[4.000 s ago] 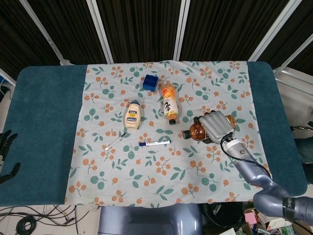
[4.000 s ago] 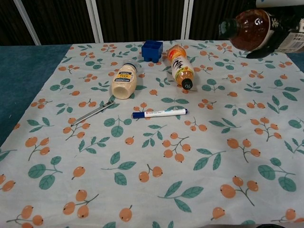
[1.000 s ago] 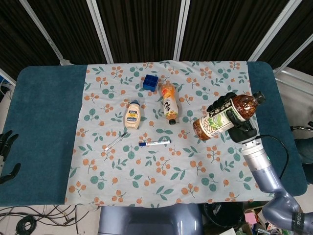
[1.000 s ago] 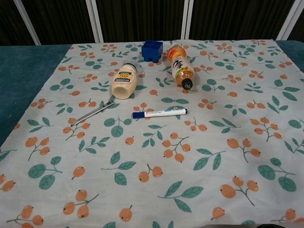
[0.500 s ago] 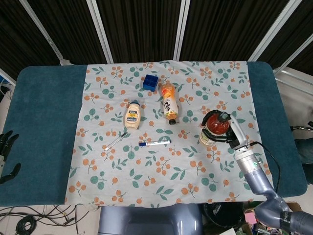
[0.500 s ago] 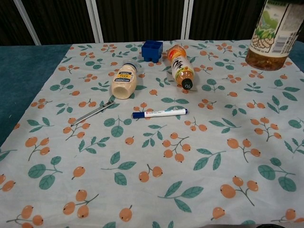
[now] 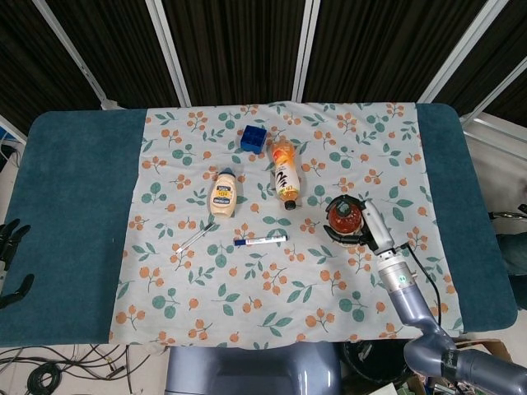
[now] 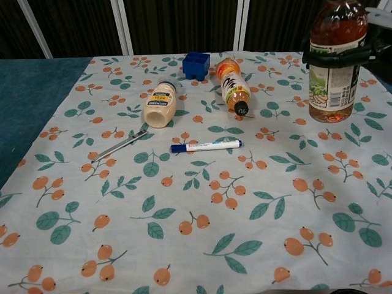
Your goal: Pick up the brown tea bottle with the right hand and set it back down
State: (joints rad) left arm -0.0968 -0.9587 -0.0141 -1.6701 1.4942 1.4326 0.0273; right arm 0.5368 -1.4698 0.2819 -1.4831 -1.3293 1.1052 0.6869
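Note:
The brown tea bottle (image 8: 334,61) stands upright at the right of the floral cloth (image 8: 202,202), its base held above the cloth. From above it shows as a round brown top (image 7: 342,217). My right hand (image 8: 343,54) grips it around the upper body, dark fingers (image 8: 324,58) wrapped over the label's top edge. In the head view the right hand (image 7: 370,225) sits beside the bottle, forearm running toward the near right corner. My left hand (image 7: 8,247) hangs off the table's left edge, holding nothing, fingers apart.
An orange drink bottle (image 7: 284,173) lies on its side mid-cloth, left of the tea bottle. A blue cube (image 7: 253,137) sits behind it. A mayonnaise bottle (image 7: 223,195), a pen (image 7: 260,241) and a thin metal tool (image 7: 193,239) lie further left. Teal table (image 7: 74,206) flanks the cloth.
The tea bottle went from lying tilted in the raised right hand to upright, then came down and toward the left above the cloth. The left hand stayed still.

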